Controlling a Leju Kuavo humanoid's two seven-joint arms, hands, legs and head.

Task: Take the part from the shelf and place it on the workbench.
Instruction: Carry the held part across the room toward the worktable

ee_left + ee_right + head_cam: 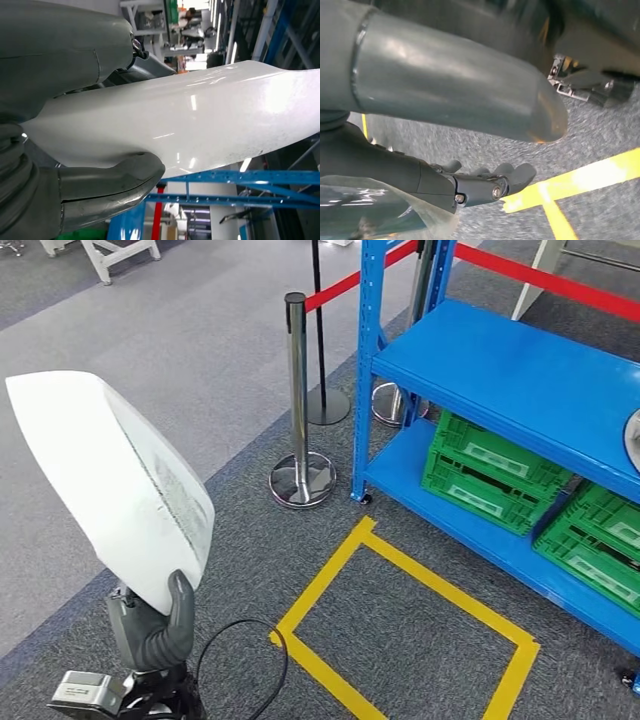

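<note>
The blue shelf (521, 390) edges the carpet; a yellow tape square (407, 625) lies just before it. Left of the shelf, the white part (113, 480) is gripped by the left hand (155, 625). The right hand (478, 182) hangs with fingers apart, holding nothing.

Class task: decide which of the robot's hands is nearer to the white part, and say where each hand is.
Left. The left hand grips the white part at its lower edge. The right hand hangs over the carpet, holding nothing.
</note>
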